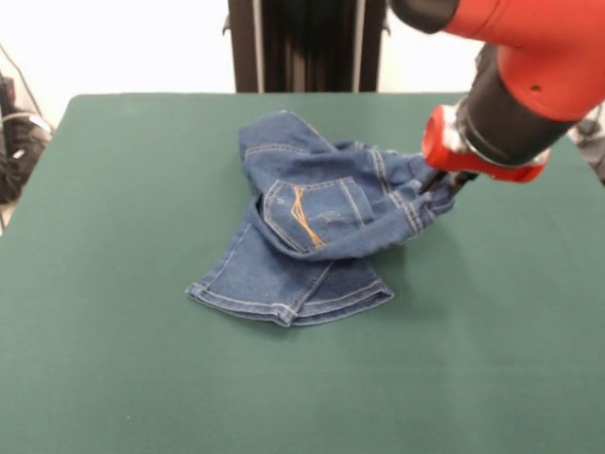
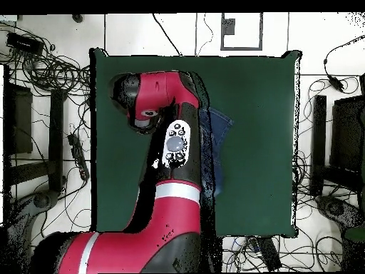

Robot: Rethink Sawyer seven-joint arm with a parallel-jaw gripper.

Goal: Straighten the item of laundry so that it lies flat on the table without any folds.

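Dark green table (image 1: pixel 113 359) filling the front view, crumpled jeans (image 1: pixel 312 227) near its middle, gripper (image 1: pixel 440 182) at their waistband edge, grip state unclear, black pedestal (image 1: pixel 307 45) behind, tangled cables (image 2: pixel 53 71) on pale floor around the table.

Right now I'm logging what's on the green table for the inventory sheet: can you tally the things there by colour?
Blue: 1, the pair of denim jeans, crumpled with folds on the table.
Red and black: 1, the robot arm, its tool at the jeans' edge.
Total: 2.
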